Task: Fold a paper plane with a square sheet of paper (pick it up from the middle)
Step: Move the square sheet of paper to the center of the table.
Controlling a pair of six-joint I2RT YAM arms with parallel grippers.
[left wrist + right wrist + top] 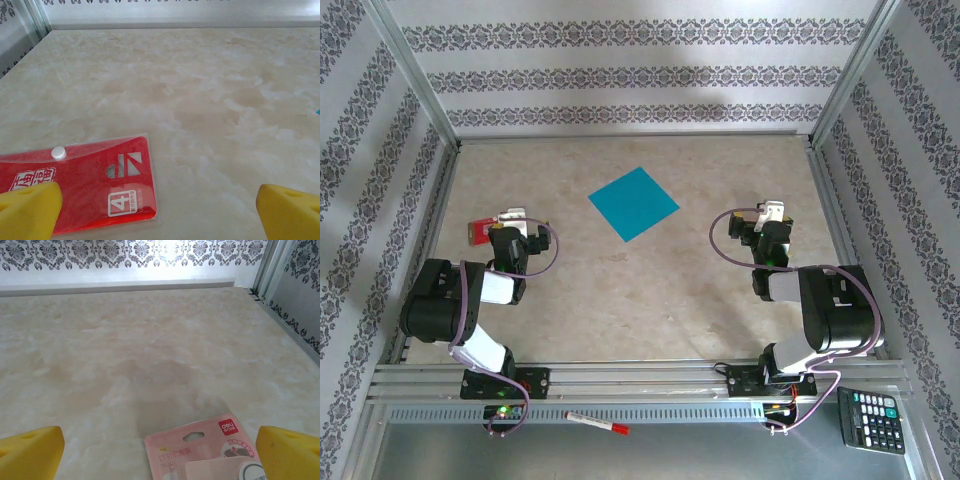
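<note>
The square sheet of paper [633, 203] lies flat and uncreased on the marble table, a teal diamond at the centre back. Its corner is a tiny teal sliver [318, 112] at the right edge of the left wrist view. My left gripper [510, 228] hovers low at the left, open, well short of the sheet. Its yellow fingertips [27, 210] stand wide apart with nothing between them. My right gripper [770, 222] is at the right, also open and empty, with its yellow pads [290, 452] spread wide.
A red-and-white packet [80, 185] lies under the left gripper [160, 215]. A pink stapler package [200, 450] lies below the right gripper [160, 452]. Aluminium frame posts and patterned walls enclose the table. A calculator [870, 420] and a red marker [598, 424] rest on the near shelf.
</note>
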